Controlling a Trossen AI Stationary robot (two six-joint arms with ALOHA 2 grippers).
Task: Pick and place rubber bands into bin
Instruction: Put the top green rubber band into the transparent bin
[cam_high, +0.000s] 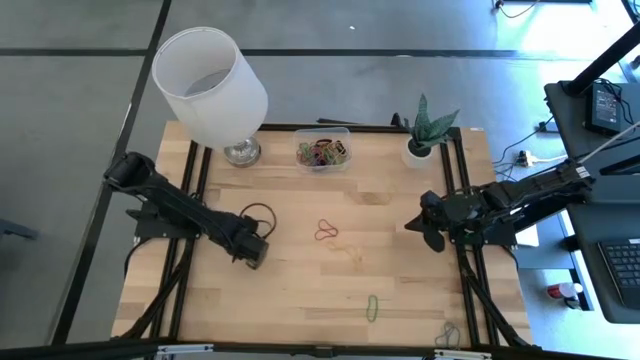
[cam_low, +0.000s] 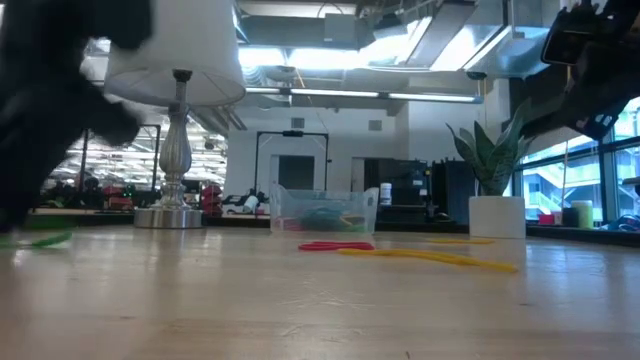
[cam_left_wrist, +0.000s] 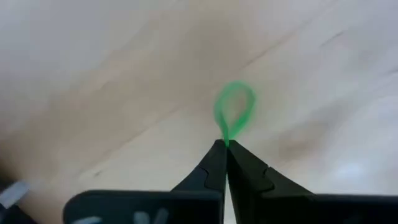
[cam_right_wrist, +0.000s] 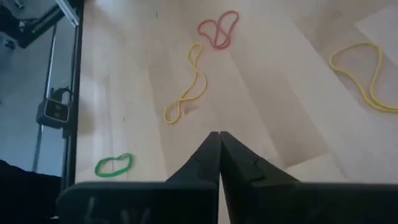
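High view: the left arm reaches from the table's (cam_high: 300, 290) nine o'clock edge toward the centre, its left tool (cam_high: 254, 250) low over the wood beside a black cable loop (cam_high: 258, 214). The right arm comes in from three o'clock, its right tool (cam_high: 430, 232) hovering with fingers pressed together, empty. The bin (cam_high: 322, 152) sits near twelve o'clock, between a white lamp (cam_high: 212, 85) and a potted plant (cam_high: 428, 135), with a heap of coloured bands inside. A red band (cam_high: 326, 232) and a yellow band (cam_high: 352, 250) lie near the middle; a green band (cam_high: 372, 307) lies toward six o'clock.

Low view: the clear bin stands at mid-table with the red and yellow bands flat before it.

Left wrist view: the left tool's fingers (cam_left_wrist: 210, 171) are pinched shut on the tail of a green rubber band (cam_left_wrist: 234, 112), whose loop stands beyond the tips above the wood.

Right wrist view: the right tool's closed fingers point over the table, where red, yellow and green bands lie loose.
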